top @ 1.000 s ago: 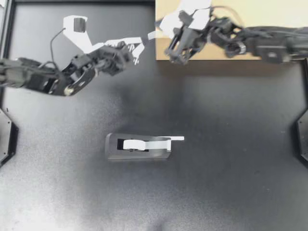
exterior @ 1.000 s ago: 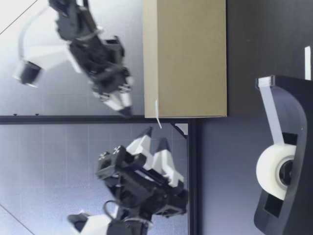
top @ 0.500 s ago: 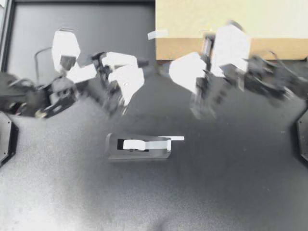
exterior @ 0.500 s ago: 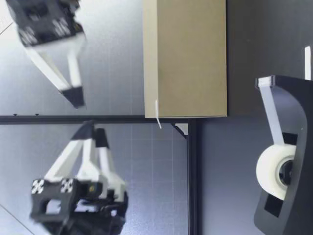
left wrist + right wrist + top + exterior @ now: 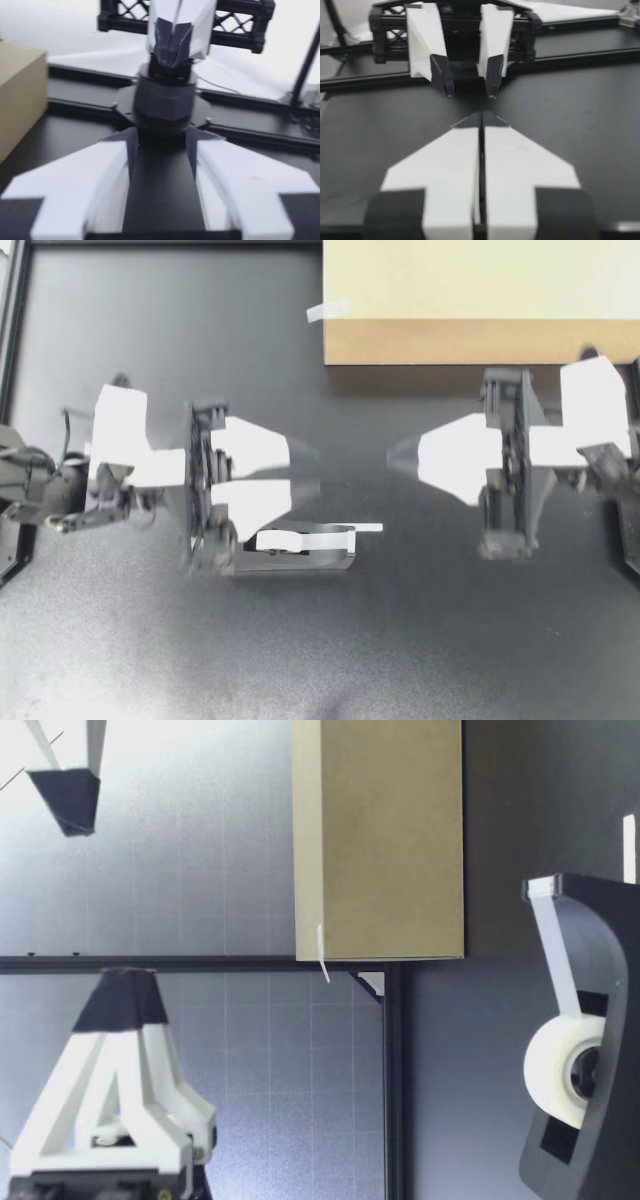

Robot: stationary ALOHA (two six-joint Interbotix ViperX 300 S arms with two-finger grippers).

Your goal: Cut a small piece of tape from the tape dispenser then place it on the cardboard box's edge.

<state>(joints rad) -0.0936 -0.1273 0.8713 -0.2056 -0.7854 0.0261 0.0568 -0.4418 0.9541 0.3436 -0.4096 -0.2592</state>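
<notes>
Left gripper (image 5: pixel 305 470): fingers spread with a clear gap and nothing between them. The tips point at the right gripper. It hangs above the table (image 5: pixel 450 640), over the left end of the tape dispenser.
Tape dispenser (image 5: pixel 290 550): black, lying near the table's middle. Its long axis runs left to right, with the cutter end to the right.
Tape roll (image 5: pixel 556 1070): white, seated in the dispenser. Its strip runs to the cutter.
Separate white strip: lies on the table by the dispenser's right end.
Tape piece (image 5: pixel 328 311): small white strip at the box's left corner, jutting leftward past the edge.
Cardboard box (image 5: pixel 480 290): at the table's far side, right of middle.
Right gripper (image 5: pixel 393 455): fingers pressed together, holding nothing. The tip points left, apart from the left gripper.
</notes>
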